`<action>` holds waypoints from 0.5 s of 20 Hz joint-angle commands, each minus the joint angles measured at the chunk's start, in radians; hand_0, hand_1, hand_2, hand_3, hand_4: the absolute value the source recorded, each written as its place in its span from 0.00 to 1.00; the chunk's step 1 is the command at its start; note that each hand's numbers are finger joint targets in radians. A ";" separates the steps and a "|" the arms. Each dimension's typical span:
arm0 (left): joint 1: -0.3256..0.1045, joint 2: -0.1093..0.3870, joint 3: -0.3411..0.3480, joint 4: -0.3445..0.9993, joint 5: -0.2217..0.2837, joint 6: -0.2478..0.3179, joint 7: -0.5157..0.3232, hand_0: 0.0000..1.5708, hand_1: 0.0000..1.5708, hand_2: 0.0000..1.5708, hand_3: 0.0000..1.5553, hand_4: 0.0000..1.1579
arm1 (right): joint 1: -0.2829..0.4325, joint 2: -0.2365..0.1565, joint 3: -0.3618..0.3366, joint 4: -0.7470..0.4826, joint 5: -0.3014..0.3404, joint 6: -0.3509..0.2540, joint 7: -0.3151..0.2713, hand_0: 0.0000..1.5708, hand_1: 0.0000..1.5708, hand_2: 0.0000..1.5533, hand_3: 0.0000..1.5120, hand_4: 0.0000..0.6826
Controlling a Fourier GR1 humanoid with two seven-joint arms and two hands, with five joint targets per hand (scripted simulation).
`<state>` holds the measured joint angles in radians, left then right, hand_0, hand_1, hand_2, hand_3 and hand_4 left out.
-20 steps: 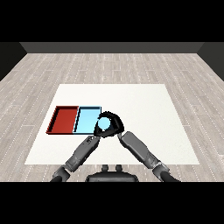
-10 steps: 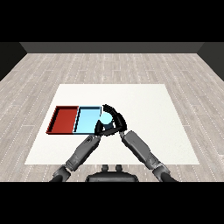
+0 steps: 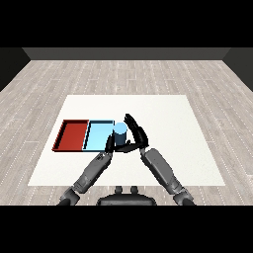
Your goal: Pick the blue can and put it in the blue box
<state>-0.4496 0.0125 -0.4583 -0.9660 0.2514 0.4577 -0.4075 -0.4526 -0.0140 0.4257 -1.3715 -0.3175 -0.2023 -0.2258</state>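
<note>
Opened since half a second ago, the right hand (image 3: 137, 134) now has its fingers straightened and spread away from the blue can (image 3: 120, 134), which stands upright at the right edge of the light blue tray (image 3: 98, 136)

Fingers of the right hand reach up and behind the can, just to its right, and the thumb lies low in front of it; whether any still touch it I cannot tell. The left hand (image 3: 109, 145) sits just below-left of the can, close to its base, its fingers too hidden to judge. Left of the fingers lies the blue tray with the red tray (image 3: 73, 135) touching its far side; right of the fingers the white table (image 3: 173, 123) lies bare to its edge, giving wide room. A second ago the right hand was curled round the can
</note>
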 commanded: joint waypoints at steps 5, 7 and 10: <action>-0.018 -0.012 0.062 0.096 -0.021 -0.037 -0.074 1.00 1.00 1.00 0.96 0.97 | 0.171 -0.070 -0.060 -0.234 0.030 0.032 0.045 0.00 0.00 0.00 0.00 0.00; -0.041 -0.012 0.034 0.105 -0.036 0.029 -0.049 1.00 1.00 1.00 0.96 0.97 | 0.202 -0.090 -0.084 -0.300 0.004 0.051 0.071 0.00 0.00 0.00 0.00 0.00; -0.031 0.001 0.082 0.109 -0.063 -0.006 -0.029 1.00 1.00 1.00 0.96 0.98 | 0.304 -0.140 -0.154 -0.386 -0.046 0.081 0.015 0.00 0.00 0.00 0.00 0.00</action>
<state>-0.4606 0.0108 -0.4076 -0.9020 0.2029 0.4571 -0.4321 -0.2560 -0.0922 0.3251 -1.6287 -0.3271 -0.1553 -0.2036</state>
